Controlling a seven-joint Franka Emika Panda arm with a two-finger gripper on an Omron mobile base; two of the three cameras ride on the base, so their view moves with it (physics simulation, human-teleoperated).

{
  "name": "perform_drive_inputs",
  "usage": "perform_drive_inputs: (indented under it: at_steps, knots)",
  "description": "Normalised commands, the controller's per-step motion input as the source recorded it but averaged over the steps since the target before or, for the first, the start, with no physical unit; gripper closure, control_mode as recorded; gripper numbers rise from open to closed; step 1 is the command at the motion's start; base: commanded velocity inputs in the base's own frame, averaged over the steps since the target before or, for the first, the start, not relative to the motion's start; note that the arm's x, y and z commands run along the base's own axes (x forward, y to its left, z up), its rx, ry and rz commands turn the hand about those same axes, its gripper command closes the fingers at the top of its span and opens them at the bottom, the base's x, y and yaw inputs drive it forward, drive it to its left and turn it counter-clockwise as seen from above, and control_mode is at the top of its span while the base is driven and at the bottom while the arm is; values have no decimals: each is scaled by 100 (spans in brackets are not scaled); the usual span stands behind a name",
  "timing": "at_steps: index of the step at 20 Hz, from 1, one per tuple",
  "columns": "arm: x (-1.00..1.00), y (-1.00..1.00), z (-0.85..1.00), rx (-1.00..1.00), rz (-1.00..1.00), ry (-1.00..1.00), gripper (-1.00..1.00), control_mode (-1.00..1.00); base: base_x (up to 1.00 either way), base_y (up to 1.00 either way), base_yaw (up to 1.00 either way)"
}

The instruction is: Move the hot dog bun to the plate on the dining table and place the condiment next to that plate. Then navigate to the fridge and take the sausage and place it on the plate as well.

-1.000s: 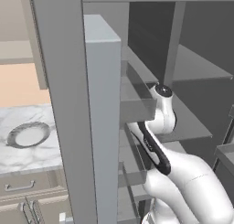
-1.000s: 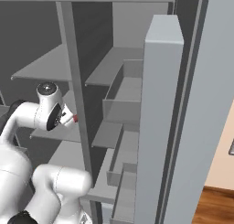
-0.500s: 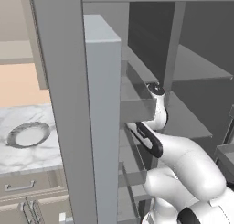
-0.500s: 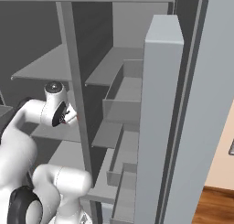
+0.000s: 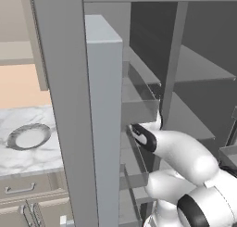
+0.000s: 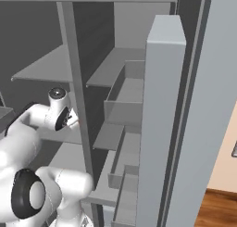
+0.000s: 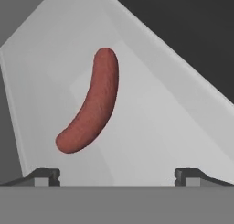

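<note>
Reaching deeper into the fridge (image 6: 166, 105) than before, spread claw (image 7: 117, 175) faces sausage (image 7: 90, 102).

- My white arm (image 6: 32, 129) reaches into the open fridge (image 6: 139, 105), its wrist beside a grey upright divider (image 6: 76, 96).
- Grey shelves (image 6: 111, 68) and door bins (image 6: 127, 101) stand in tiers.
- Wood floor (image 6: 217, 212) shows at lower right.

The arm (image 5: 185, 156) is showing smooth, glossy white rounded shells; black rings are banding its joints; a round grey cap is topping one joint; two small dark finger tips (image 7: 45, 175) are showing squared ends.
</note>
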Motion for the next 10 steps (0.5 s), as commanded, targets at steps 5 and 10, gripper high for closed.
perform_drive_inputs:
  at_steps: [5,10]
  knots:
    - [22,13,-19,2,-6,1,-100,-100,0,0,0]
    - [17,14,-4,0,-7,10,-100,-100,0,0,0]
